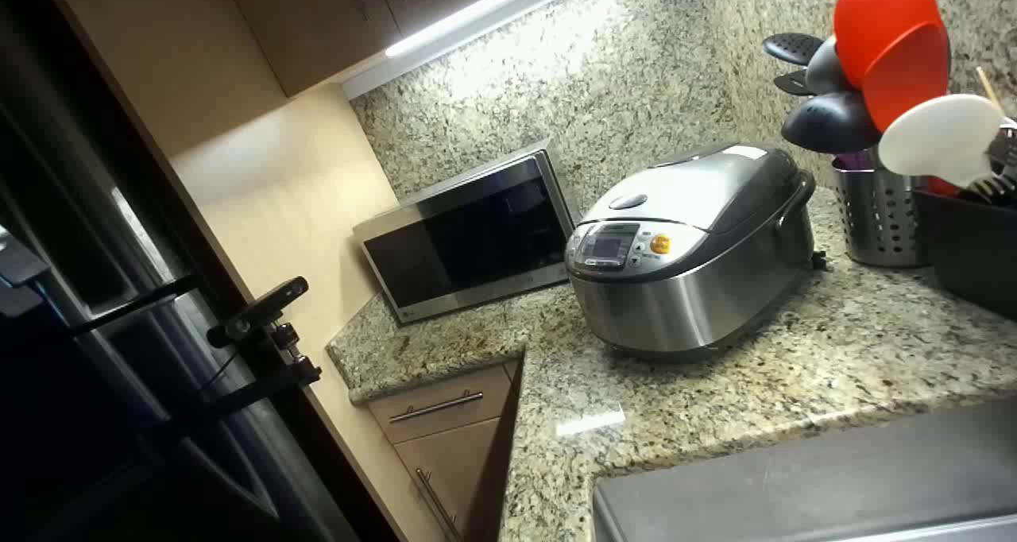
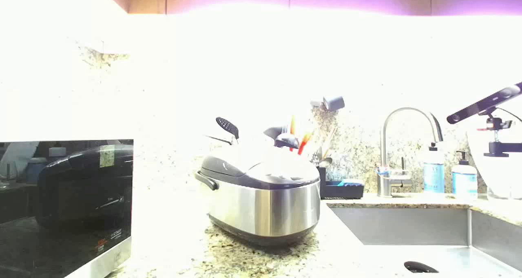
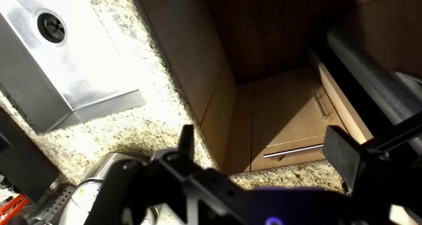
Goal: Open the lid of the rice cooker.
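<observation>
The rice cooker stands on the granite counter, its silver body in both exterior views [image 1: 675,307] [image 2: 265,208]. Its domed silver-grey lid [image 1: 691,196] lies shut on top; it is overexposed in an exterior view [image 2: 285,174]. The dark control panel [image 1: 610,245] faces front, with an orange button beside it. In the wrist view the rice cooker [image 3: 86,194] shows only partly at the lower left, behind the gripper. My gripper [image 3: 262,145] is open, its fingers wide apart with nothing between them. It points towards the counter edge and lower cabinets, apart from the cooker. Neither exterior view clearly shows the gripper.
A silver microwave [image 1: 469,236] stands beside the cooker. A perforated utensil holder [image 1: 882,220] and a black bin [image 1: 965,248] stand behind it. A steel sink [image 2: 408,227] with a faucet [image 2: 384,147] adjoins the counter. An upper cabinet [image 1: 318,25] hangs above.
</observation>
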Controlling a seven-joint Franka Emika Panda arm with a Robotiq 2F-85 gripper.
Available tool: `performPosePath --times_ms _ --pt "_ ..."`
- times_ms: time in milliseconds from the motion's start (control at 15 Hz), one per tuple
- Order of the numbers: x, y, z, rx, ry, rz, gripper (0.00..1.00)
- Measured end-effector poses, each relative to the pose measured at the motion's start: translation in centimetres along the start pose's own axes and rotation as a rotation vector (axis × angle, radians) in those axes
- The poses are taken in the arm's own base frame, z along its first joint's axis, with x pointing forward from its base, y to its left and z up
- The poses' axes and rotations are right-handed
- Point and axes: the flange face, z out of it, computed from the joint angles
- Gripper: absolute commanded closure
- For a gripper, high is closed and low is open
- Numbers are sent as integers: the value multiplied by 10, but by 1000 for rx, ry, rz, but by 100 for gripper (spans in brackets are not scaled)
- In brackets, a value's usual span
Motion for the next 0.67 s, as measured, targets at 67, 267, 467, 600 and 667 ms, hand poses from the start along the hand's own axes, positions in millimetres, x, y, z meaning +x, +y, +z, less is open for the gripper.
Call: performPosePath --times_ms 67,267,467,600,667 --pt "0 0 0 0 0 0 0" --pt "0 0 0 0 0 0 0" --pt "0 0 0 -1 0 0 0" --pt "3 0 -2 1 8 -1 0" --pt "6 -1 -3 2 17 -2 0"
